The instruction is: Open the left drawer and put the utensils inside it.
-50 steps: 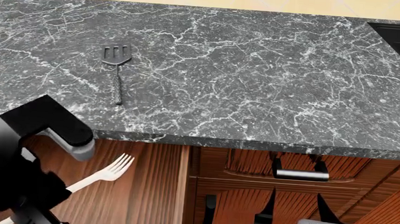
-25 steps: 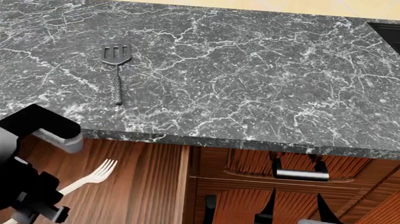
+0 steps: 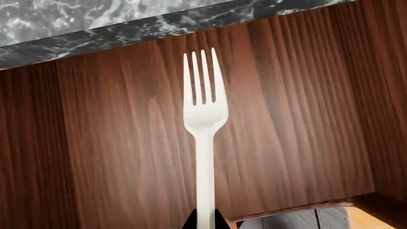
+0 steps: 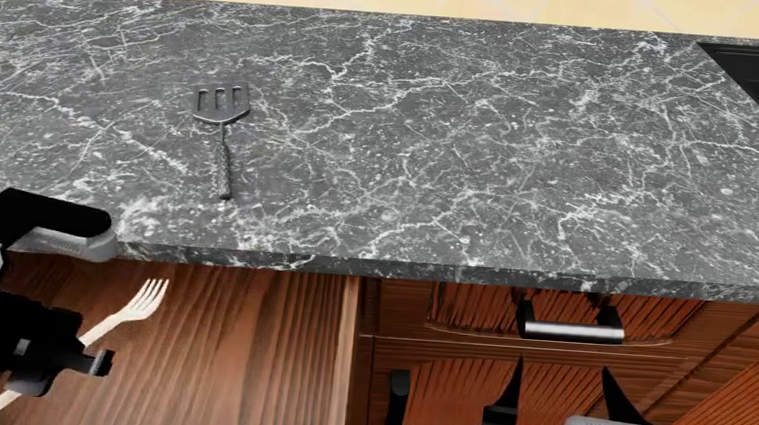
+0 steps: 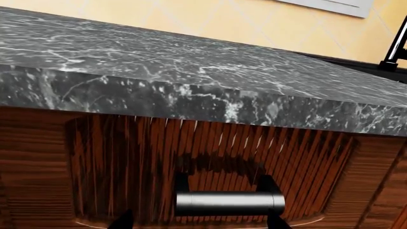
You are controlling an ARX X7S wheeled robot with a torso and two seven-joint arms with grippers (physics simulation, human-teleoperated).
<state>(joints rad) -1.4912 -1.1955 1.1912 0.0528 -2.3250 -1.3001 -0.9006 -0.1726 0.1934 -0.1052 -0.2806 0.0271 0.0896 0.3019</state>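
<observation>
white fork (image 3: 203,124) pinched in left gripper (image 4: 41,369), seemingly over left drawer (image 4: 256,364).

Fork (image 3: 203,119): plain white.
Spatula (image 4: 221,121): dark grey, textured handle.
Left drawer (image 4: 249,364) floor: reddish-brown, striped wood grain.
Countertop (image 4: 491,150): dark grey marble, white veining.
Bar handle (image 5: 229,203): silver.
Wall (image 5: 210,24): pale yellow.

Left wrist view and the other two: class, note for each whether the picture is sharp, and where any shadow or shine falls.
Left wrist view: sharp; the slim white fork lit evenly over the reddish-brown wooden drawer floor, no clear shadow. Head view: crisp, flat lighting on the grey marbled countertop and dark slotted spatula. Right wrist view: sharp; the silver bar handle shows a soft highlight, dark shading behind it.
</observation>
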